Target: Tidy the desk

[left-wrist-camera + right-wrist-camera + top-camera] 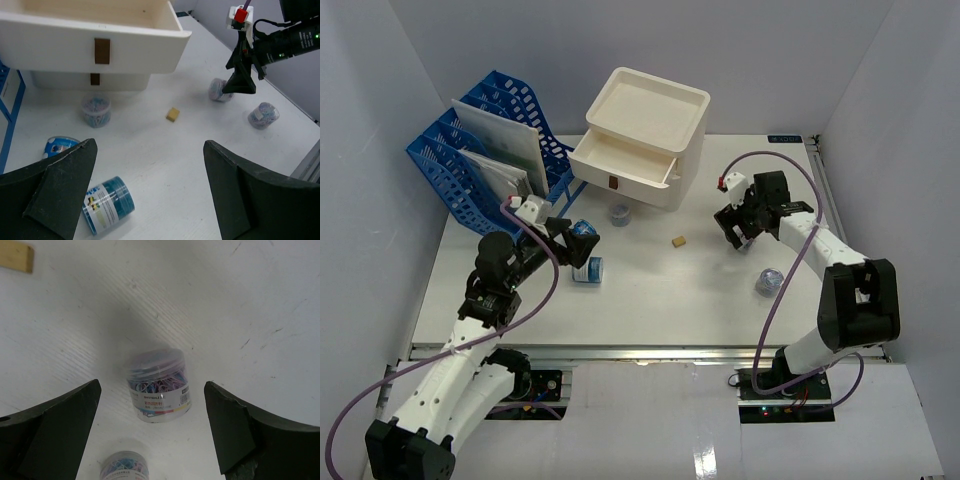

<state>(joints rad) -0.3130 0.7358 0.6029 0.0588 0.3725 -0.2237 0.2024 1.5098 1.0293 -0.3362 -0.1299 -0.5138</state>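
We are recording the desk as lying flat beneath both arms and filling the middle of the top view. It is a rigid, smooth, fixed surface and nothing to lift, so handling concerns the small items on it.

The right gripper is hanging with jaws spread wide over a clear paper-clip tub, which is standing upright between the fingers, untouched. We are judging this tub light, hard-walled and slippery, and we are advising a hold across its round wall, below the lid.

The left gripper is likewise released and empty, above a blue-labelled tub that is lying on its side and liable to roll.

A second clip tub is being cut off at the right wrist view's lower edge. From above, the right gripper is hiding the tub beneath it. We are unable to read the labels.
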